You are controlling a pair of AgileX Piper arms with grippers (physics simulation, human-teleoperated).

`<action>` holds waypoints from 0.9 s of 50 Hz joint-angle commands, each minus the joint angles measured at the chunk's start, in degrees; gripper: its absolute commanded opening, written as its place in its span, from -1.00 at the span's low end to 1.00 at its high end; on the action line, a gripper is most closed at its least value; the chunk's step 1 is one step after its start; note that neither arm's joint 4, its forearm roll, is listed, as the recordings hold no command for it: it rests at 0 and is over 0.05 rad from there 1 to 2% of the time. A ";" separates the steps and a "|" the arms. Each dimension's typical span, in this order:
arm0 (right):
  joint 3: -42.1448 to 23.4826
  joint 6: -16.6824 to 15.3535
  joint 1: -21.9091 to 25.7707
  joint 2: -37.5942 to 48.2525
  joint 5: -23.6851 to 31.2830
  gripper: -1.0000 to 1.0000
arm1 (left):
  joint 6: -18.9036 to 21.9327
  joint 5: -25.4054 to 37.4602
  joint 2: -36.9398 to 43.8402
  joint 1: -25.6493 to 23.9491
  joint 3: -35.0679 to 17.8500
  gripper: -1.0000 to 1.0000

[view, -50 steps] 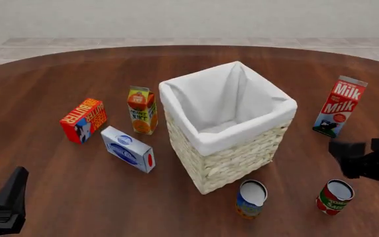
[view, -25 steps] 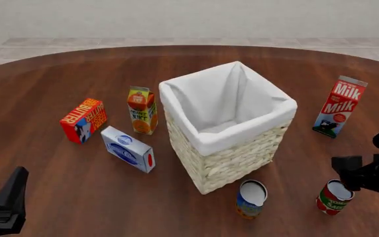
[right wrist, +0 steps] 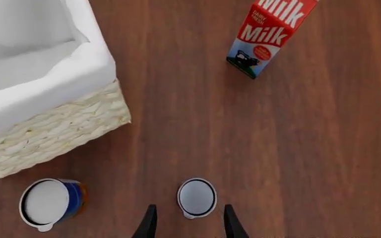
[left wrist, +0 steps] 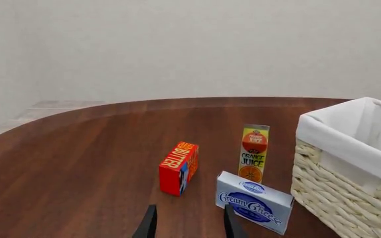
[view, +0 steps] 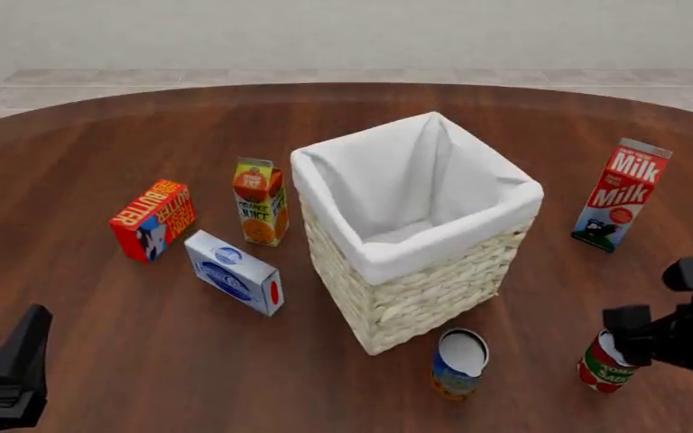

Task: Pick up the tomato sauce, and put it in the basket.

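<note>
The tomato sauce (view: pixel 601 370) is a small red-labelled can standing upright on the table near the front right; from above its silver-white top (right wrist: pixel 196 197) shows. My right gripper (view: pixel 638 347) hangs over it and partly covers it in the front view. In the right wrist view the right gripper (right wrist: pixel 189 225) is open, and the can sits just ahead of the gap between its fingers. The basket (view: pixel 425 298), cream wicker with a white liner, stands mid-table to the can's left. My left gripper (view: pixel 15 370) waits open at the front left, holding nothing.
A blue-and-orange can (view: pixel 458 363) stands between the basket and the tomato sauce. A milk carton (view: pixel 619 194) is at the right rear. Left of the basket are an orange juice carton (view: pixel 260 202), a butter box (view: pixel 152 219) and a cream cheese box (view: pixel 235 271).
My right gripper has moved toward the table's near edge and lower, coming over the tomato sauce can. The left arm and all objects stayed put.
</note>
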 commanded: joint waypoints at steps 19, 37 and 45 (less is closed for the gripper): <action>4.18 -0.63 -1.39 7.51 -8.72 1.00 | 0.01 -0.60 0.58 0.00 0.00 1.00; 5.95 -0.84 -1.82 11.23 -13.61 1.00 | 0.00 -0.53 2.30 0.01 -1.80 1.00; 6.40 -1.13 -2.16 12.31 -14.51 1.00 | 0.01 -0.53 2.28 0.01 -1.80 1.00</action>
